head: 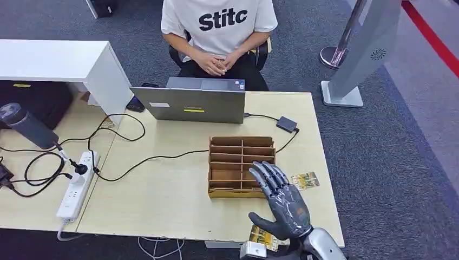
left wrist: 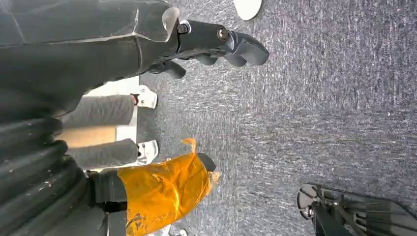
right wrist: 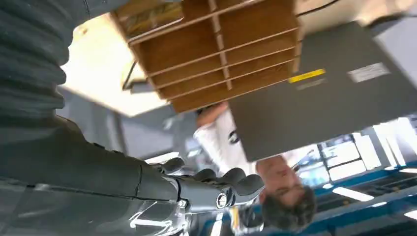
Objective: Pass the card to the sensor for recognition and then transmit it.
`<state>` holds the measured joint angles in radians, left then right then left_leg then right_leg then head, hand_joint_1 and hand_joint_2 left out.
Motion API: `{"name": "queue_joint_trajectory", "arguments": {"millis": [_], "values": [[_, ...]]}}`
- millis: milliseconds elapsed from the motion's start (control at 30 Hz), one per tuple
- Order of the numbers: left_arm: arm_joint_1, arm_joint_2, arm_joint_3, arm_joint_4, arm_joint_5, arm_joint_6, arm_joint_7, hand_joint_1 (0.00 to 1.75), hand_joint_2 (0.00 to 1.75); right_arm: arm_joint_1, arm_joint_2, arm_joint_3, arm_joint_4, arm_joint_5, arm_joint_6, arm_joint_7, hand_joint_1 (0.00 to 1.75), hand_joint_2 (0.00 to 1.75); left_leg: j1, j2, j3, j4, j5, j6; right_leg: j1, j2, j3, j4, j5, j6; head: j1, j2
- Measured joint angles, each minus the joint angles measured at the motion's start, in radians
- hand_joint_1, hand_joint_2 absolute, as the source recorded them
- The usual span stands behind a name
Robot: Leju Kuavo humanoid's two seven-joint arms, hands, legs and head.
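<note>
A yellow-patterned card (head: 305, 180) lies flat on the wooden table (head: 162, 200), just right of a brown divided organizer (head: 241, 165). Another card (head: 263, 237) lies at the table's front edge, partly hidden beneath my right wrist. My right hand (head: 281, 201) hovers with fingers spread over the organizer's front right corner, holding nothing; its fingers (right wrist: 216, 184) stretch out in the right wrist view below the organizer (right wrist: 216, 49). A small black power adapter (head: 287, 124) sits on a cable behind the organizer. My left hand (left wrist: 216, 44) hangs over the carpet, holding nothing.
A grey laptop (head: 195, 100) stands behind the organizer, and a person (head: 219, 32) sits behind it with clasped hands. On the left are a white power strip (head: 76, 187), loose cables, a dark bottle (head: 27, 125) and a white shelf (head: 54, 59). A grey floor stand (head: 362, 49) is far right.
</note>
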<state>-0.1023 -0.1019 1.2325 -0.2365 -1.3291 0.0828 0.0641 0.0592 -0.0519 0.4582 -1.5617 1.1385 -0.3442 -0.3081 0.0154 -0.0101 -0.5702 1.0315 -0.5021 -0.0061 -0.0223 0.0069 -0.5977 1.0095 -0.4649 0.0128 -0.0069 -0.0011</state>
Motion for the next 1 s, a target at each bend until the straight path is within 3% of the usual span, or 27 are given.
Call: {"name": "queue_joint_trajectory", "arguments": {"millis": [167,1000], "values": [[-0.001,0.0,0.0,0.0,-0.006,0.0,0.0,0.0,1.75,-0.014,0.002,0.023,0.037,0.119,-0.048,0.07,0.0,1.75,0.0,0.0,0.0,0.0,0.0,0.0,0.0,0.0,0.0,0.0,0.0,0.0,0.0,0.0],[-0.002,0.0,-0.001,0.0,-0.027,0.0,-0.002,0.0,1.75,-0.024,0.004,-0.011,0.123,0.252,-0.074,0.172,0.0,1.75,0.0,0.0,0.0,0.0,0.0,0.0,0.0,0.0,0.0,0.0,0.0,0.0,0.0,0.0]]}}
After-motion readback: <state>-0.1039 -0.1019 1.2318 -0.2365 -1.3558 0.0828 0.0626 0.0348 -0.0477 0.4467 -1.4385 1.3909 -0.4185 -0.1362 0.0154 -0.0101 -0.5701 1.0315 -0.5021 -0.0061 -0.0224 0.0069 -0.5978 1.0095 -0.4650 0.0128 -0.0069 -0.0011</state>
